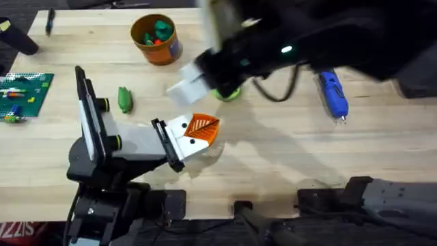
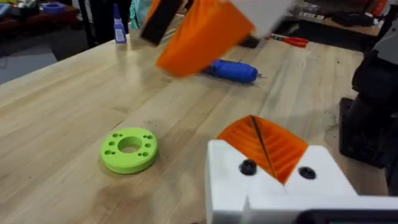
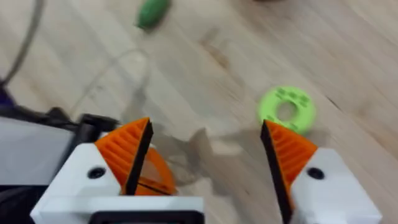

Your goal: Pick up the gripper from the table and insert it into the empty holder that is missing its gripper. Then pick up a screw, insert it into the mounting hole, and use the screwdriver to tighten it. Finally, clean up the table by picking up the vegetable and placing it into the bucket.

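Table pale wood (bare centre) | left fingers together | right fingers spread

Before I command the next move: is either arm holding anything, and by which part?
Nothing is held. The right gripper has its fingers open with nothing between them. The left gripper is shut pad to pad, with nothing visible between the pads.

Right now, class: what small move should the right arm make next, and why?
Probably swing the open right gripper toward the vegetable: it lies on the table, outside the bucket, and the left gripper is shut.
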